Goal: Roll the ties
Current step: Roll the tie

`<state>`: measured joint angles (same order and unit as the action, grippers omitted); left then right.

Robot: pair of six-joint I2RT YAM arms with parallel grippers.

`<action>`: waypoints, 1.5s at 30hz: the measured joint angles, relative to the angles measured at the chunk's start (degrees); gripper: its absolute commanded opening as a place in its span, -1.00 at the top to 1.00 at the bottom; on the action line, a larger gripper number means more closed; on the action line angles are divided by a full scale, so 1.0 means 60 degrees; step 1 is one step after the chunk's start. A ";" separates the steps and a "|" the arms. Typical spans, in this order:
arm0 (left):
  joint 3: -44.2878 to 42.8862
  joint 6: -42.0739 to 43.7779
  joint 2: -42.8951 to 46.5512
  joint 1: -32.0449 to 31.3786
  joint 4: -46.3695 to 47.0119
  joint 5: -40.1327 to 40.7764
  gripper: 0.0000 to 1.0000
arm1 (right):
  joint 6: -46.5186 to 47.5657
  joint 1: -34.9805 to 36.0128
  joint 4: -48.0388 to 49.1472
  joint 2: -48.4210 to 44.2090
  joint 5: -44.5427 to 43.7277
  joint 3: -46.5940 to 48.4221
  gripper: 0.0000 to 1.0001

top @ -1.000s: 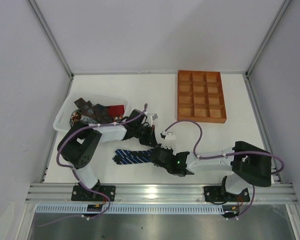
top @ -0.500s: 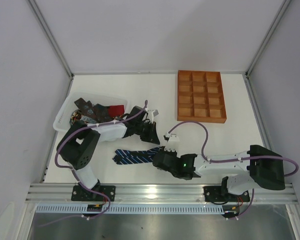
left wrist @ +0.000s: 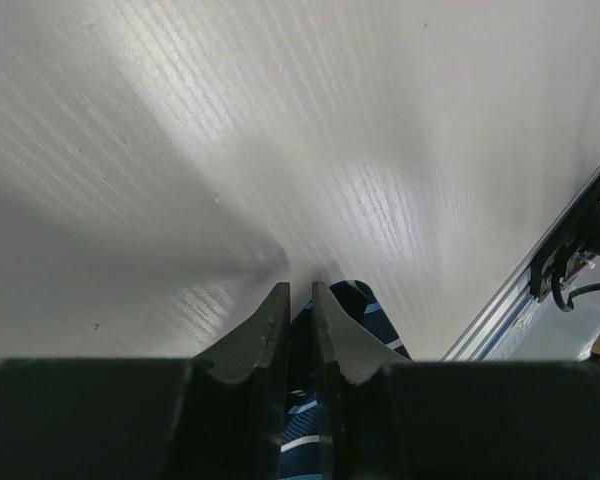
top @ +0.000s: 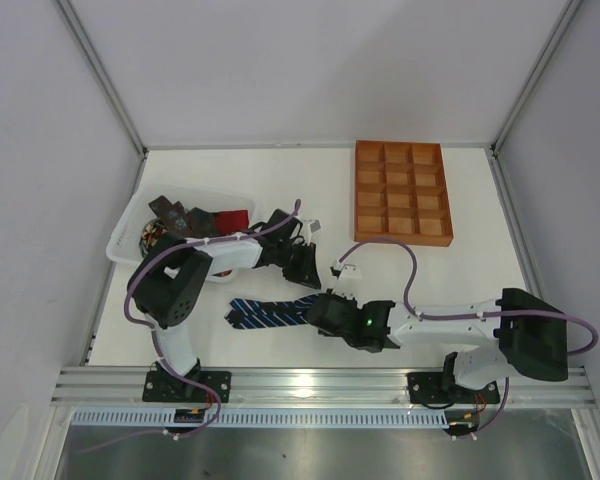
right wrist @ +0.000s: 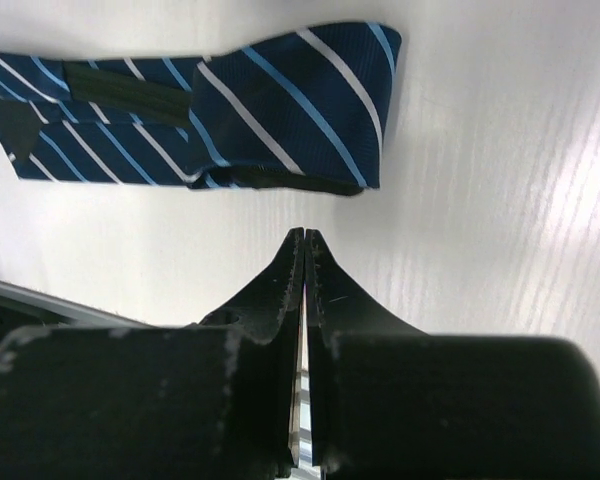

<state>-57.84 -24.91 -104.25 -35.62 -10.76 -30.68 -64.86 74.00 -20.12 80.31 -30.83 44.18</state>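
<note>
The navy tie with light-blue stripes [top: 268,312] lies folded on the white table in front of the arms. In the right wrist view it [right wrist: 230,110] lies flat just ahead of my right gripper [right wrist: 305,233], which is shut with its tips touching and a little apart from the fabric. In the top view the right gripper [top: 321,307] sits at the tie's right end. My left gripper [top: 307,276] is just above that end. In the left wrist view the left gripper [left wrist: 300,288] is slightly open over navy striped fabric [left wrist: 372,312] that runs between its fingers.
A white plastic basket [top: 128,228] at the left holds dark brown [top: 170,213] and red [top: 236,217] ties. An orange-brown compartment tray [top: 401,192] stands at the back right. The metal rail [top: 320,385] runs along the near edge.
The right arm's elbow has swung out to the right and its gripper has shifted slightly along the tie's right end. The left gripper has shifted slightly. The tie stays in place.
</note>
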 measured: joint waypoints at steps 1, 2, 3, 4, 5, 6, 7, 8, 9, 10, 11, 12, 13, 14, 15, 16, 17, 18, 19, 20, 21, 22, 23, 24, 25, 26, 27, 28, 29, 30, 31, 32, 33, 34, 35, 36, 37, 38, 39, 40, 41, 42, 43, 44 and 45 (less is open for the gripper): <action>-0.0007 0.0007 -0.0055 0.0000 -0.0036 -0.0011 0.62 | 0.0040 -0.0051 0.0029 0.0047 0.0040 0.0044 1.00; -0.0007 0.0011 -0.0091 0.0000 -0.0066 -0.0018 0.64 | 0.0080 -0.0098 0.0095 0.0117 0.0051 0.0087 1.00; -0.0007 0.0015 -0.0117 0.0000 -0.0106 -0.0029 0.68 | 0.0124 -0.0146 0.0189 0.0204 0.0066 0.0124 1.00; -0.0007 0.0018 -0.0131 0.0000 -0.0138 -0.0047 0.70 | 0.0186 -0.0189 0.0284 0.0291 0.0069 0.0157 1.00; -0.0007 0.0025 -0.0131 0.0000 -0.0153 -0.0113 0.74 | 0.0255 -0.0240 0.0379 0.0393 0.0076 0.0182 1.00; -0.0007 0.0025 -0.0127 0.0000 -0.0138 -0.0171 0.76 | 0.0299 -0.0280 0.0452 0.0492 0.0073 0.0229 1.00; -0.0004 0.0022 -0.0127 -0.0007 -0.0120 -0.0215 0.77 | 0.0339 -0.0321 0.0525 0.0612 0.0066 0.0280 1.00; 0.0004 0.0022 -0.0127 -0.0011 -0.0106 -0.0259 0.79 | 0.0397 -0.0353 0.0605 0.0743 0.0051 0.0342 1.00; 0.0047 0.0022 -0.0106 -0.0026 -0.0033 -0.0299 0.80 | 0.0452 -0.0375 0.0681 0.0874 0.0022 0.0415 1.00; 0.0113 0.0018 -0.0066 -0.0040 0.0022 -0.0346 0.81 | 0.0506 -0.0390 0.0747 0.0998 -0.0022 0.0495 1.00; 0.0200 0.0018 -0.0004 -0.0062 0.0058 -0.0393 0.84 | 0.0546 -0.0393 0.0805 0.1107 -0.0058 0.0576 1.00; 0.0291 0.0018 0.0073 -0.0084 0.0087 -0.0441 0.85 | 0.0586 -0.0393 0.0878 0.1213 -0.0091 0.0648 1.00; 0.0379 0.0018 0.0146 -0.0109 0.0117 -0.0463 0.85 | 0.0616 -0.0390 0.0925 0.1297 -0.0131 0.0710 1.00; 0.0455 0.0018 0.0219 -0.0135 0.0160 -0.0481 0.86 | 0.0652 -0.0390 0.0973 0.1348 -0.0168 0.0743 1.00; 0.0521 0.0018 0.0291 -0.0160 0.0197 -0.0506 0.87 | 0.0667 -0.0390 0.0994 0.1366 -0.0204 0.0747 1.00; 0.0586 0.0018 0.0368 -0.0175 0.0240 -0.0521 0.87 | 0.0674 -0.0382 0.0984 0.1366 -0.0215 0.0747 1.00; 0.0641 0.0018 0.0452 -0.0193 0.0270 -0.0532 0.87 | 0.0678 -0.0353 0.0987 0.1366 -0.0233 0.0747 1.00; 0.0678 0.0018 0.0510 -0.0197 0.0284 -0.0532 0.84 | 0.0678 -0.0342 0.0984 0.1366 -0.0248 0.0747 1.00; 0.0714 0.0018 0.0572 -0.0204 0.0310 -0.0532 0.80 | 0.0678 -0.0324 0.0973 0.1366 -0.0259 0.0747 1.00; 0.0721 0.0022 0.0612 -0.0204 0.0313 -0.0528 0.72 | 0.0678 -0.0291 0.0969 0.1366 -0.0277 0.0747 1.00; 0.0721 0.0018 0.0630 -0.0204 0.0321 -0.0521 0.69 | 0.0678 -0.0248 0.0969 0.1362 -0.0284 0.0743 1.00; 0.0721 0.0018 0.0637 -0.0204 0.0324 -0.0503 0.66 | 0.0678 -0.0189 0.0958 0.1348 -0.0284 0.0736 1.00; 0.0721 0.0022 0.0637 -0.0204 0.0317 -0.0481 0.61 | 0.0674 -0.0113 0.0918 0.1322 -0.0284 0.0725 1.00; 0.0721 0.0022 0.0637 -0.0204 0.0306 -0.0448 0.60 | 0.0663 -0.0033 0.0882 0.1260 -0.0284 0.0696 1.00; 0.0721 0.0018 0.0637 -0.0204 0.0302 -0.0408 0.58 | 0.0645 0.0051 0.0827 0.1180 -0.0288 0.0656 1.00; 0.0721 0.0018 0.0637 -0.0204 0.0288 -0.0357 0.55 | 0.0630 0.0131 0.0750 0.1042 -0.0284 0.0590 1.00; 0.0721 0.0018 0.0641 -0.0204 0.0248 -0.0288 0.53 | 0.0597 0.0175 0.0674 0.0925 -0.0284 0.0543 1.00; 0.0721 0.0022 0.0648 -0.0204 0.0200 -0.0186 0.46 | 0.0568 0.0237 0.0608 0.0754 -0.0284 0.0477 1.00; 0.0721 0.0029 0.0678 -0.0204 0.0142 -0.0055 0.41 | 0.0557 0.0280 0.0535 0.0576 -0.0280 0.0408 1.00; 0.0721 0.0029 0.0739 -0.0204 0.0066 0.0109 0.38 | 0.0528 0.0306 0.0463 0.0375 -0.0284 0.0328 1.00; 0.0721 0.0033 0.0845 -0.0204 -0.0036 0.0295 0.35 | 0.0499 0.0310 0.0372 0.0142 -0.0288 0.0244 1.00; 0.0721 0.0040 0.0994 -0.0204 -0.0160 0.0506 0.32 | 0.0495 0.0306 0.0277 -0.0113 -0.0288 0.0157 1.00; 0.0721 0.0062 0.1224 -0.0204 -0.0259 0.0703 0.31 | 0.0499 0.0280 0.0197 -0.0331 -0.0288 0.0098 1.00; 0.0721 0.0069 0.1501 -0.0204 -0.0368 0.0903 0.30 | 0.0521 0.0208 0.0149 -0.0605 -0.0262 0.0022 1.00; 0.0721 0.0073 0.1825 -0.0204 -0.0452 0.1126 0.25 | 0.0576 0.0069 0.0149 -0.0882 -0.0189 -0.0055 0.99; 0.0721 0.0076 0.2106 -0.0204 -0.0499 0.1279 0.22 | 0.0678 -0.0127 0.0200 -0.1129 -0.0015 -0.0153 0.98; 0.0721 0.0080 0.2532 -0.0204 -0.0554 0.1512 0.18 | 0.0794 -0.0441 0.0335 -0.1402 0.0284 -0.0299 0.97; 0.0721 0.0076 0.2820 -0.0204 -0.0608 0.1636 0.17 | 0.0922 -0.0812 0.0492 -0.1632 0.0612 -0.0452 0.97; 0.0721 0.0076 0.3162 -0.0204 -0.0652 0.1821 0.17 | 0.1042 -0.1246 0.0776 -0.1818 0.1093 -0.0663 0.95; 0.0721 0.0073 0.3472 -0.0204 -0.0678 0.1956 0.17 | 0.1158 -0.1676 0.1027 -0.1971 0.1475 -0.0882 0.94; 0.0743 0.0069 0.3770 -0.0200 -0.0688 0.2095 0.20 | 0.1282 -0.2080 0.1217 -0.2076 0.1872 -0.1093 0.93; 0.0809 0.0062 0.4058 -0.0200 -0.0703 0.2157 0.25 | 0.1366 -0.2371 0.1359 -0.2113 0.2186 -0.1235 0.90; 0.0892 0.0040 0.4291 -0.0200 -0.0707 0.2193 0.42 | 0.1468 -0.2634 0.1530 -0.2113 0.2539 -0.1373 0.90; 0.1016 -0.0044 0.4550 -0.0197 -0.0703 0.2197 0.50 | 0.1603 -0.2830 0.1698 -0.2098 0.2951 -0.1479 0.90; 0.1188 -0.0087 0.4787 -0.0197 -0.0663 0.2164 0.57 | 0.1723 -0.2998 0.1851 -0.2058 0.3402 -0.1534 0.90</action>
<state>-50.72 -25.43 -75.53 -36.80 -14.74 -17.69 -54.52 56.01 -9.02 67.96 -10.41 34.98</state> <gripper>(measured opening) 0.287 0.047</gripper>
